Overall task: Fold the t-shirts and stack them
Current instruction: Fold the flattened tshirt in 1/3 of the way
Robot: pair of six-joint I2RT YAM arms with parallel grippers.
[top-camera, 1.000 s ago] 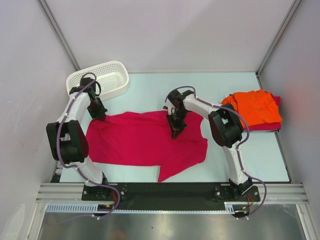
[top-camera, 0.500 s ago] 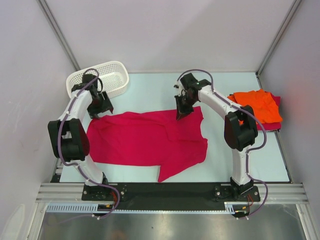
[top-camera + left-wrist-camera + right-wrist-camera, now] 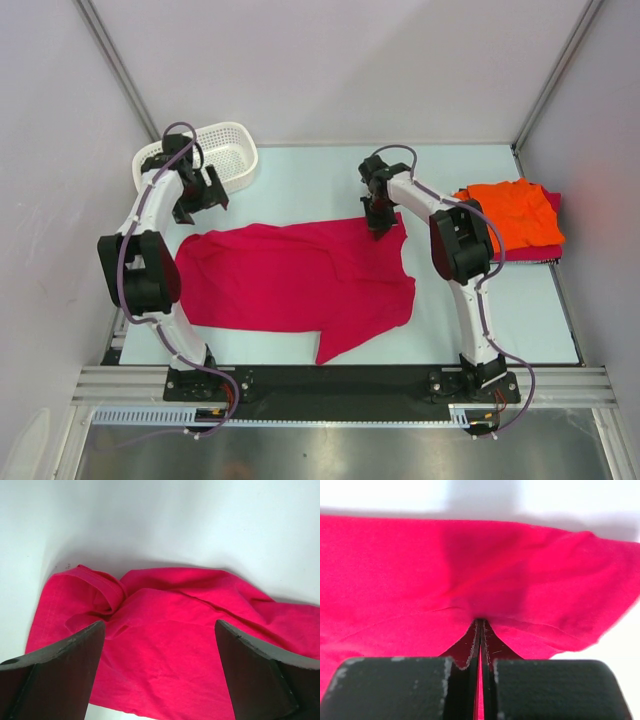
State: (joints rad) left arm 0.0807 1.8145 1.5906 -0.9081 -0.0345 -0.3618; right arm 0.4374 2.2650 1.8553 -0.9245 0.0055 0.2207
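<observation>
One crimson t-shirt (image 3: 290,280) lies spread mid-table. Left gripper (image 3: 200,197) just dropped its far-left corner: jaws wide, empty, backed off toward basket (image 3: 240,165). Right gripper (image 3: 381,222) still shut, resting on the cloth short of the far hem. Flattening isn't done yet. Orange t-shirt (image 3: 510,212) stacked far right.

The left claw (image 3: 205,192) has let go of the shirt's (image 3: 290,280) far-left corner. Its jaws, shut a second ago, now stand wide, and it has pulled back off the cloth toward the basket (image 3: 236,140). The right claw (image 3: 379,224), shut and resting on the shirt, has moved from over the middle of the cloth toward its far edge on the right side — and the dropped left corner now lies loose on the table (image 3: 300,180).
</observation>
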